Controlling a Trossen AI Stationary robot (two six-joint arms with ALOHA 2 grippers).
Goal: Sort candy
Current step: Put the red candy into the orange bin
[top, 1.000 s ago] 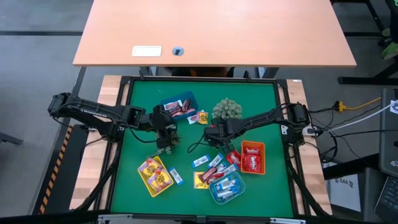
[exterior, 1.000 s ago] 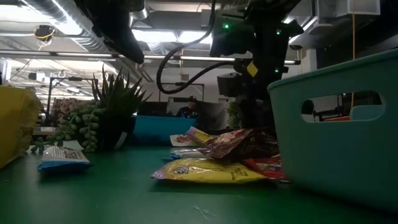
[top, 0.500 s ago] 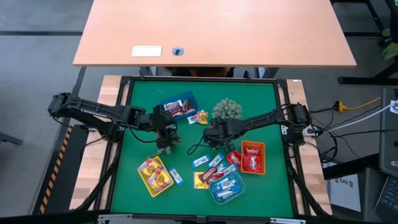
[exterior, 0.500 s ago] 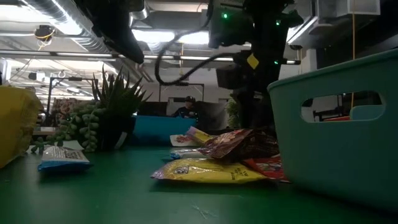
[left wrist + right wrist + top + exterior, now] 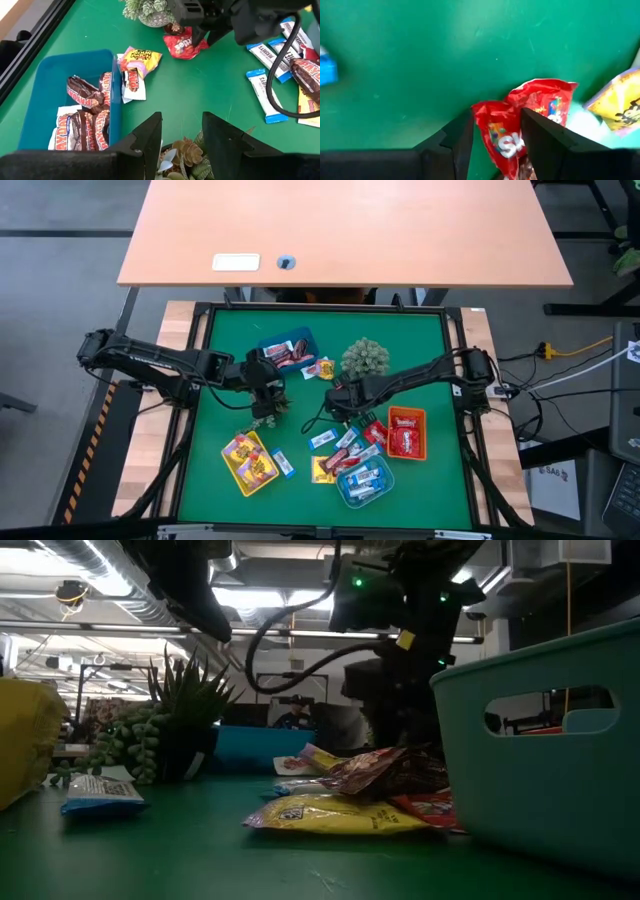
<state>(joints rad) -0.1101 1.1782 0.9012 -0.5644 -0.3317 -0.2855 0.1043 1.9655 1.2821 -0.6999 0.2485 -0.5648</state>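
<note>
From above, the green table [image 5: 225, 340] carries four small trays, and I'll place everything by the round plant [image 5: 365, 357] near its middle: the blue tray [image 5: 272, 343] of dark brown candy lies just beside it toward the left arm, the orange tray [image 5: 421, 432], the teal tray [image 5: 364, 483] and the yellow tray [image 5: 234, 467] sit on the near side, with loose candy [image 5: 322, 439] scattered between them. The right gripper [image 5: 340, 404] hangs just on the near side of that plant, the left gripper [image 5: 268, 390] further off beside a second small plant [image 5: 264, 416]. At table height a yellow sweet [image 5: 335, 814] and a red one [image 5: 425, 804] lie against the teal tray's wall [image 5: 560, 775], a blue-and-white one [image 5: 98, 792] beside the spiky plant [image 5: 180, 705]. The left wrist camera shows its gripper [image 5: 182, 127] with fingers apart and nothing between them, above a small succulent [image 5: 182, 152], the brown bars [image 5: 82, 112] in the blue tray [image 5: 45, 90], and the right gripper [image 5: 197, 27] open over a red packet [image 5: 185, 45] close to the plant. The right wrist camera confirms it: the gripper [image 5: 495, 132] has a red candy packet [image 5: 520, 120] between its open fingers [image 5: 542, 135], not yet gripped, above the green table.
</note>
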